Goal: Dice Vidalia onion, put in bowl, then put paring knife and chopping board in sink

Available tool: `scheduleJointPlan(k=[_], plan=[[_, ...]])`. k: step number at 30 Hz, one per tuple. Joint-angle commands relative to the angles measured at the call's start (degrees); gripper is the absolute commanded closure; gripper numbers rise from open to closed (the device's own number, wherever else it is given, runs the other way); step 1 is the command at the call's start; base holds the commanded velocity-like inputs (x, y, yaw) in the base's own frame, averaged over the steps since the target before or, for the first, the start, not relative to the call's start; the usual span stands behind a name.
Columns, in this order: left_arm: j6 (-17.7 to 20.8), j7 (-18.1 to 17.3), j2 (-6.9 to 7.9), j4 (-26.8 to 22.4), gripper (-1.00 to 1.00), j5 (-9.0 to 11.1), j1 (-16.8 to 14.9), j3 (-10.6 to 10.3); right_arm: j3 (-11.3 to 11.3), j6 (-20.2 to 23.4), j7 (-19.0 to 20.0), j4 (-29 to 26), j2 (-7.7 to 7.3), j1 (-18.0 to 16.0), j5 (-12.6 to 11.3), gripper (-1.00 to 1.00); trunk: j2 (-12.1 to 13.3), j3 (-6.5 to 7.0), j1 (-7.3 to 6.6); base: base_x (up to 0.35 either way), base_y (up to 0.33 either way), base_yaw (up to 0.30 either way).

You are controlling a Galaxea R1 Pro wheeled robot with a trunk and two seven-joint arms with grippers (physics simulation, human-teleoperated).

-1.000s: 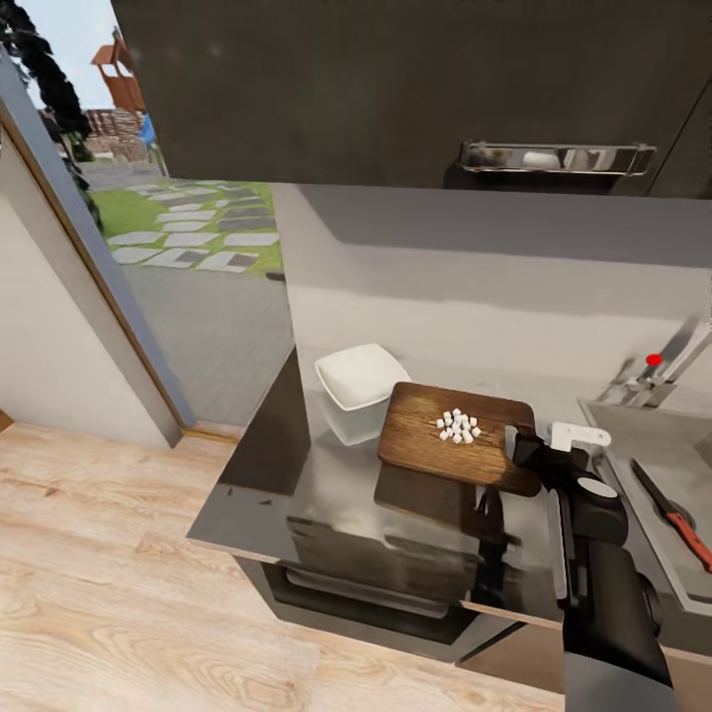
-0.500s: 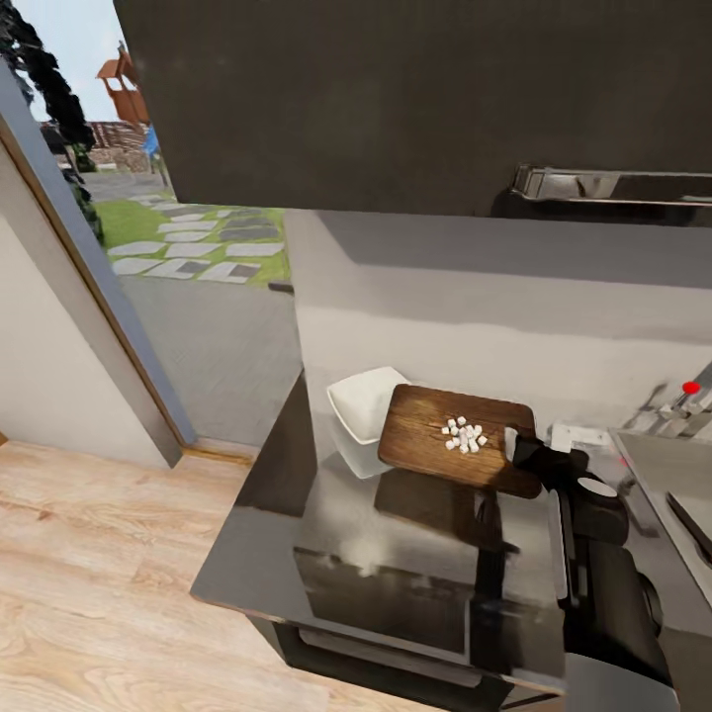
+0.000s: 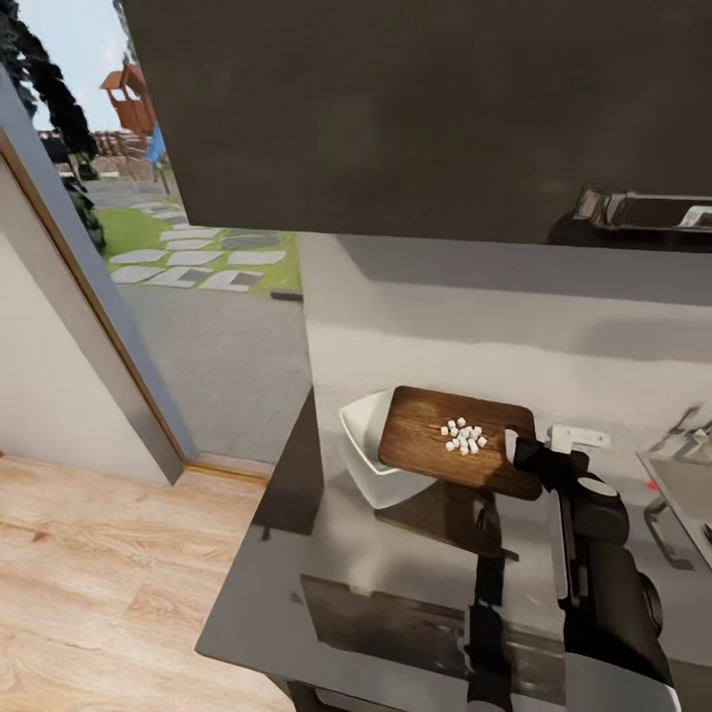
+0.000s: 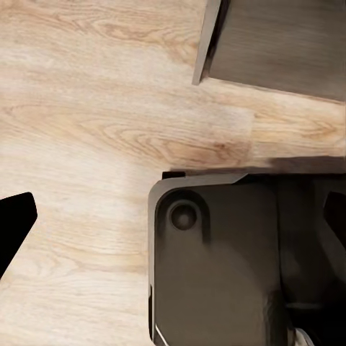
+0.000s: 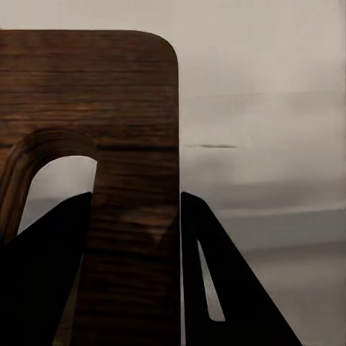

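The right hand (image 3: 524, 450) is clamped on the board (image 3: 435, 440) at its handle end, holding it over the bowl (image 3: 368, 450), above the worktop (image 3: 396, 554). White onion cubes (image 3: 462, 436) lie on the board. The left hand seems apart.

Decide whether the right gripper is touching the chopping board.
Touching: in the right wrist view, the right gripper fingers sit on either side of the chopping board beside its handle slot, gripping it.
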Motion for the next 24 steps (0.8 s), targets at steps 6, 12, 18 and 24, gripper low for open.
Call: scheduleJointPlan(k=[6,12,18,24], plan=[[-0.1,0.0,0.06,0.0,-1.0,0.4,0.0,-0.1,0.0,0.4,0.1,-0.1,0.07,-0.1,3.5,1.0,-0.1,-0.08,0.04,0.001,0.001,0.0],[-0.1,0.0,0.06,0.0,-1.0,0.4,0.0,-0.1,0.0,1.2,0.1,-0.1,0.39,-0.1,5.9,1.0,-0.1,-0.08,0.04,0.0,0.0,0.0],[-0.1,0.0,0.06,0.1,-1.0,0.4,0.0,-0.1,-0.3,4.7,0.1,-0.1,0.11,-0.1,5.9,1.0,-0.1,-0.08,0.04,0.0,0.0,0.0],[-0.1,0.0,0.06,0.5,-1.0,0.4,0.0,-0.1,-0.3,4.9,0.2,-0.3,0.14,-0.1,5.9,1.0,-0.1,-0.08,0.04,0.0,0.0,0.0]])
